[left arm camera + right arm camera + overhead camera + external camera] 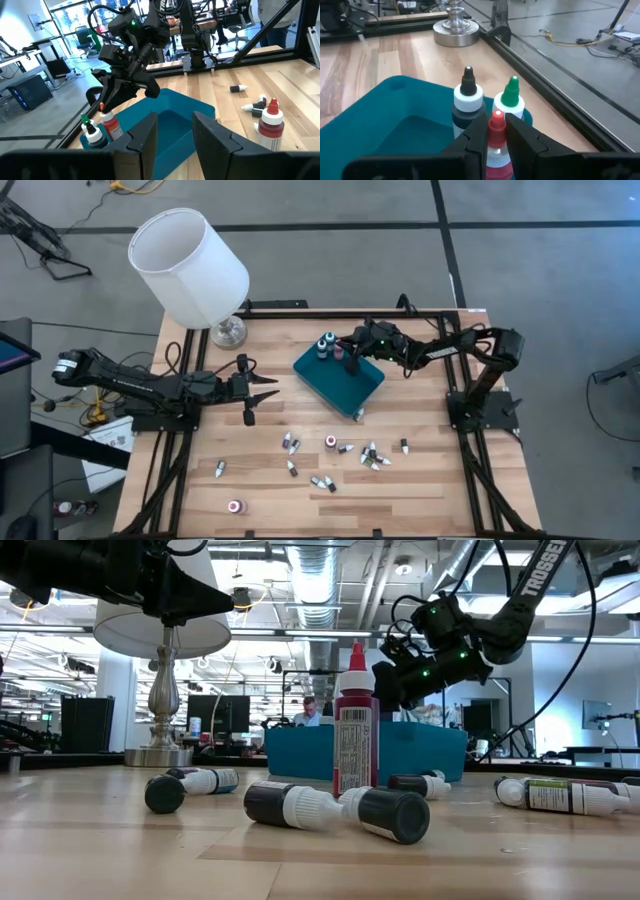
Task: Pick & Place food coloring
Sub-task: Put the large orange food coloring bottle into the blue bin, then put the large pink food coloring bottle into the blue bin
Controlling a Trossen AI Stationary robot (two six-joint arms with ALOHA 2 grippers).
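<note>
Over the teal tray's [362, 385] far corner, your right gripper [496, 137] pinches a red-capped food coloring bottle [495, 131] upright beside two standing bottles [468, 102], keeping rows tidy. Left gripper [262, 398] waits parted, empty, beside the tray.

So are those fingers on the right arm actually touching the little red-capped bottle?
Touching. The right wrist view shows the right gripper with its two fingers pressed against both sides of the red-capped bottle, no gap showing, over the teal tray.
</note>
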